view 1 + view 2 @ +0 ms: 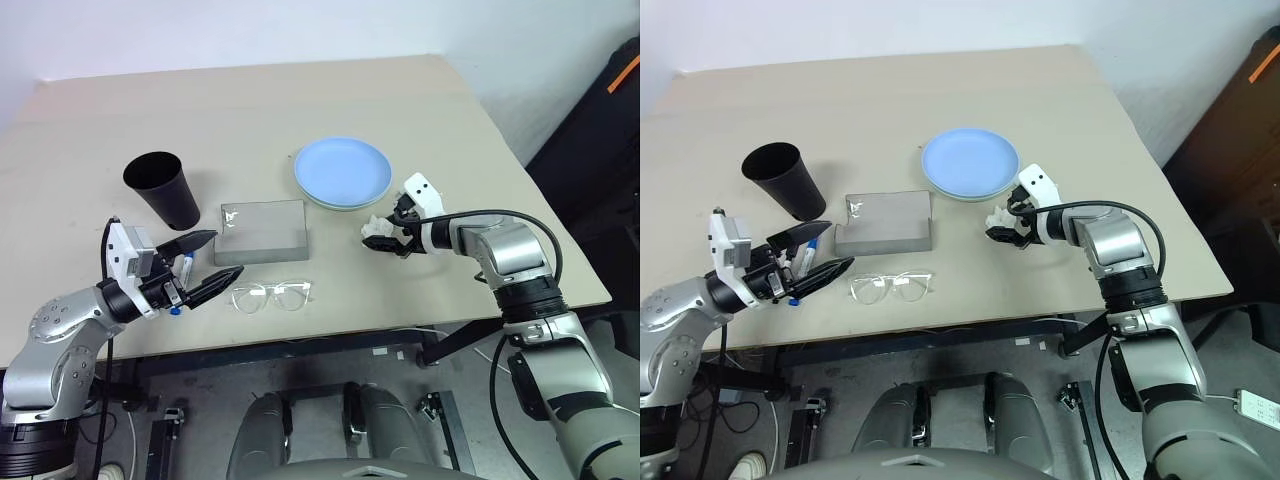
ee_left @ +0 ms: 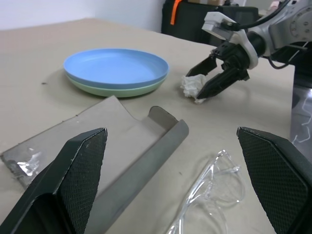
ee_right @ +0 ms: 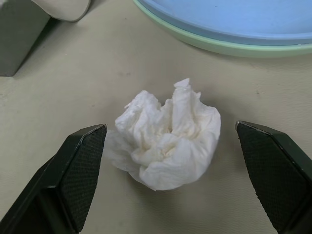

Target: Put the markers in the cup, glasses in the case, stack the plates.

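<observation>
Table [image 1: 400, 90]: a beige tabletop is carrying everything named below.
Plates [image 1: 343, 170]: the blue plate is already sitting on the green one, slightly right of centre, so the stacking looks done.
Case [image 1: 262, 230]: the grey box is lying mid-table with its grey lid down, just behind the glasses.
Glasses [image 1: 272, 295]: the clear frames are lying on the table at the near edge, outside the case.
Cup [image 1: 165, 190]: the black cup is standing upright at the left, behind the left gripper.
Marker [image 1: 184, 272]: a white marker with a blue end is showing between the left fingers; whether it is touching them, I cannot tell. I cannot make out a second marker.
Left gripper [image 1: 205, 265]: its jaws are standing wide apart, pointing toward the glasses, gripping nothing I can confirm.
Right gripper [image 3: 171, 168]: its jaws are spread, one either side of the tissue wad, not yet touching it.
Tissue [image 3: 163, 139]: a crumpled white wad is resting on the table just beside the plates, centred in the gap.
Doing it well, as I judge it: the right gripper should be closing gently around the middle of the wad, low enough to gather it, keeping off the plate rim.
</observation>
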Motion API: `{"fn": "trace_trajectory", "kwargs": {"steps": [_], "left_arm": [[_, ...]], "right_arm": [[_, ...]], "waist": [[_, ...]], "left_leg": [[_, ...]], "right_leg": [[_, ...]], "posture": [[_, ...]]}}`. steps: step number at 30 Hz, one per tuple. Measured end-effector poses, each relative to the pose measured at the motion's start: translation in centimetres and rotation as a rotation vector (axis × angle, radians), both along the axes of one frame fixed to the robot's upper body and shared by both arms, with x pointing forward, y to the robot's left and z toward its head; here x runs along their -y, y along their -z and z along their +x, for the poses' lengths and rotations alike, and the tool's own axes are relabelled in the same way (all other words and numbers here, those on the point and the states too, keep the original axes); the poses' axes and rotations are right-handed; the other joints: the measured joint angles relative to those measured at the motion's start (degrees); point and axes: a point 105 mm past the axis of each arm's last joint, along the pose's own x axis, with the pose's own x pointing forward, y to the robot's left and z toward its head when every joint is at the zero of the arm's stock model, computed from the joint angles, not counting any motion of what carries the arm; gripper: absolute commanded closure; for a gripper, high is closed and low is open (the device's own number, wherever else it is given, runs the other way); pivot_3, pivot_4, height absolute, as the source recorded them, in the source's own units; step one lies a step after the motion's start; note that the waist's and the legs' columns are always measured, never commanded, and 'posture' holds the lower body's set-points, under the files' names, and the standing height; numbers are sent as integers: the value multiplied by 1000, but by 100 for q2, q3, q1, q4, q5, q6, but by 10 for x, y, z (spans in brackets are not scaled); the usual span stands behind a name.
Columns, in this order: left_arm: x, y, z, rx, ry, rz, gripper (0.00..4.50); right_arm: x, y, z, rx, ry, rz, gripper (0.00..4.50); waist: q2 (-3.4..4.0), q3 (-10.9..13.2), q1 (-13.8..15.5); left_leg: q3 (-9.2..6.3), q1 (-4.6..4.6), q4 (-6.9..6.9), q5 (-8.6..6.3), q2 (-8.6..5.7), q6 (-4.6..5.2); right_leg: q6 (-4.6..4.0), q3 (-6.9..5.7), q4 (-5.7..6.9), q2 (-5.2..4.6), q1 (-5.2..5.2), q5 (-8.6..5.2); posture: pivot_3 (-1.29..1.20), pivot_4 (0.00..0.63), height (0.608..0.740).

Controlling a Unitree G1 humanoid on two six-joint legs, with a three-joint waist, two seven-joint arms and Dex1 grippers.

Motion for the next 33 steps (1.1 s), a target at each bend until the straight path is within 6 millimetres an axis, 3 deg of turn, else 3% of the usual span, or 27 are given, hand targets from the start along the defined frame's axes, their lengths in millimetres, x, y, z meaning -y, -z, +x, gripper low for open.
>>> {"fn": "trace_trajectory", "kwargs": {"steps": [6,10,11,18,21,22,27,31,33], "left_arm": [[-7,5,1,18,-8,20,0],[-12,12,-1,17,-18,21,0],[-13,13,-1,20,-21,22,0],[-16,14,-1,46,-35,29,0],[-15,13,0,54,-37,23,0],[-15,14,0,56,-42,20,0],[-13,10,3,78,-91,-4,0],[-10,4,3,102,-102,1,0],[-11,6,1,97,-110,3,0]], "right_arm": [[-1,-3,0,15,-10,11,2936],[5,-23,-2,86,-67,5,4325],[6,-33,-1,113,-80,13,4486],[-19,-125,14,335,-152,160,4486],[-40,-142,28,378,-151,207,4486],[-45,-140,35,374,-141,203,4486],[-57,-91,71,296,2,115,4486],[-63,-65,78,272,53,53,4486],[-67,-60,79,269,56,38,3889]], "waist": [[0,0,4],[1,0,9],[1,0,8],[1,1,-28],[0,0,-19],[0,0,-18],[0,0,-12],[0,0,-13],[0,0,-20]], "left_leg": [[2,-1,0,0,0,0],[4,-4,0,0,0,0],[4,-4,-1,0,0,0],[12,2,-7,0,15,0],[11,8,-19,0,19,0],[11,8,-20,0,19,0],[26,-5,-20,1,16,-1],[32,-8,-26,1,15,-1],[33,-7,-28,1,16,-1]], "right_leg": [[-6,0,0,-1,0,4],[3,0,-3,-3,-3,-2],[3,0,-2,-3,-4,-3],[-12,7,3,18,-11,5],[-39,8,3,24,-11,13],[-41,8,3,24,-10,12],[-39,12,-2,10,-17,13],[-37,15,-3,5,-21,13],[-37,15,-2,5,-22,13]], "posture": [[0,150,730],[0,150,730],[0,150,730],[0,150,730],[0,150,730],[0,150,730],[0,150,730],[0,150,730],[0,150,730]]}}
